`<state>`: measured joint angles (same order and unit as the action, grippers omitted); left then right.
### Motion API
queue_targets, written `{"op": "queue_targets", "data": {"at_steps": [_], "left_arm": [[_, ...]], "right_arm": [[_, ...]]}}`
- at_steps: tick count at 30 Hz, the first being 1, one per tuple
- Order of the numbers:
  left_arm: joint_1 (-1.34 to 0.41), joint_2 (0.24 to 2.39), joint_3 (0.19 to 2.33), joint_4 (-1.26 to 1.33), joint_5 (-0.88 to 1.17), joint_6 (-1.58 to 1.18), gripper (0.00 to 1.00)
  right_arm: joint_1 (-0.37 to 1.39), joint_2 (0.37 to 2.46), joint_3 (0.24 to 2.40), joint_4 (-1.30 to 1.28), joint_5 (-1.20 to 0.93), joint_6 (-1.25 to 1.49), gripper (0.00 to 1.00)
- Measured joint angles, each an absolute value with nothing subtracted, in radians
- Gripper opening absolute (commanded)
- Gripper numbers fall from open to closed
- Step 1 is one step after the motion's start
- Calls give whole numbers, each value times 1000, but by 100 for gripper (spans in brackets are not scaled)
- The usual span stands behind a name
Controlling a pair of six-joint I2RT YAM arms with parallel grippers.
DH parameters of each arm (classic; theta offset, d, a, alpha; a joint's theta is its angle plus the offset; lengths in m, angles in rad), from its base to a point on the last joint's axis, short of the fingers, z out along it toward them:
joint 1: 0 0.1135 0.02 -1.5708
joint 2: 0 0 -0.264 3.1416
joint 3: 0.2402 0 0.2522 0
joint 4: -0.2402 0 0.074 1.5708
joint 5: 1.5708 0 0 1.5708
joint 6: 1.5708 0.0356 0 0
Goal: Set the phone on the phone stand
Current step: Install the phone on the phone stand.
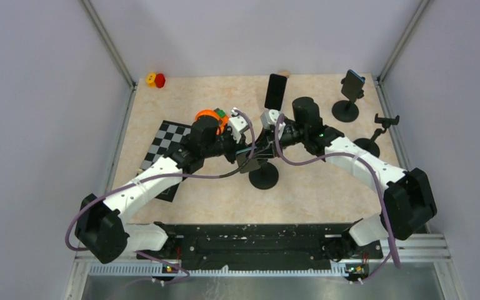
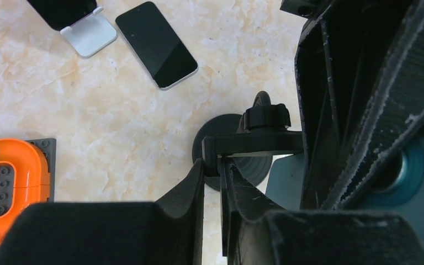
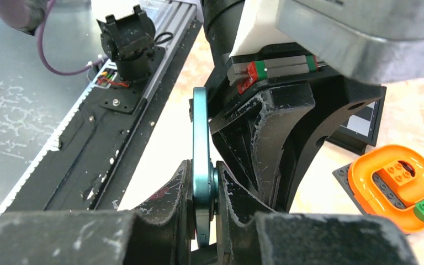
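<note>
1. The step in hand is, by my reading, seating the phone. Both arms meet at mid-surface (image 1: 325, 187) over the phone stand (image 1: 264, 176), and the phone is carried, not yet resting in the stand.
2. The right gripper (image 3: 203, 182) has its jaws clenched on the teal phone (image 3: 201, 127). They pinch its two flat faces, with the phone edge-on to the wrist camera and most of its length standing out beyond the fingertips.
3. The left gripper (image 2: 214, 168) has its jaws clenched on the stand's black clamp arm (image 2: 254, 143), at the arm's end just beside the knob (image 2: 265, 117). The stand's round base (image 2: 221, 138) sits on the surface below.
4. In the left wrist view a pale slab, likely the phone, shows just beside the clamp arm. Whether the two touch cannot be told.
5. The next move probably calls for the left jaws to keep the stand steady while the right arm lines the phone's edge up with the cradle. The right jaws should let go only once the stand bears the phone.
6. The stand's small base could tip if it is pushed sideways.
</note>
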<state>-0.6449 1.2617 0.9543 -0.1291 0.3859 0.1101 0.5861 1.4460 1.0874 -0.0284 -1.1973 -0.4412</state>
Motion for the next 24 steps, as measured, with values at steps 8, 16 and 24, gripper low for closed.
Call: {"op": "queue_targets", "data": {"at_steps": [8, 16, 24], "left_arm": [[-643, 1268, 954, -127, 408, 107, 0], [-643, 1269, 954, -120, 389, 89, 0], [-657, 1269, 952, -102, 342, 41, 0]], "right_arm": [[573, 1446, 1087, -23, -1206, -436, 0], [570, 1441, 1086, -27, -1189, -420, 0], [551, 1350, 1013, -27, -1069, -378, 0]]}}
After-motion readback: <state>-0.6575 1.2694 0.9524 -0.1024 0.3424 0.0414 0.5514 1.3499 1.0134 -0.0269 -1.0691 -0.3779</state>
